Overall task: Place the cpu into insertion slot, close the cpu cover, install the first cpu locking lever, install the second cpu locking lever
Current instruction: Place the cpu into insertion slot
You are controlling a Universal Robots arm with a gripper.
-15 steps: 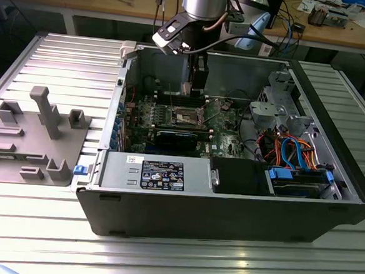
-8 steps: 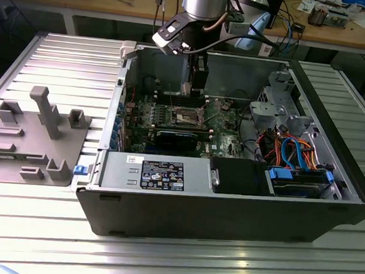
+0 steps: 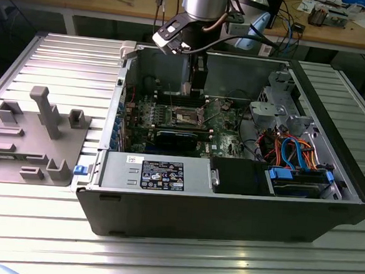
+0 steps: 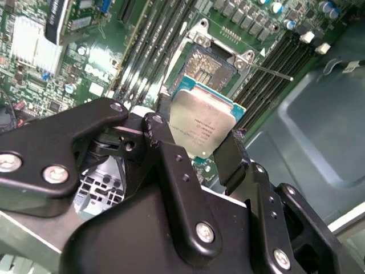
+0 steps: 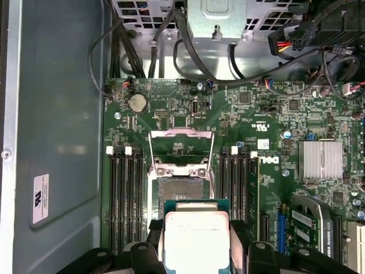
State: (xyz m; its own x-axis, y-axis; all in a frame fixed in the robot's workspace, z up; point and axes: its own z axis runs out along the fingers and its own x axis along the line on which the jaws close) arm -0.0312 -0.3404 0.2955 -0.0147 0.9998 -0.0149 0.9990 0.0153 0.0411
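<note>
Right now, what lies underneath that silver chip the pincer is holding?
Beneath the cpu, gripped by the pincer, lies the green board with the open insertion slot, its cpu cover flipped up. The chip hides the slot's nearer part.

One gripper [image 5: 197, 229] held one cpu [image 5: 197, 246] between its two jaws. Just beyond the jaws lay one insertion slot [image 5: 179, 191], with one cpu cover [image 5: 181, 149] past it. Two banks of memory slots [image 5: 122, 200] stood one to either side of the jaws. Farther off were one coin battery [image 5: 137, 103] and one finned heatsink [image 5: 322, 160].
</note>
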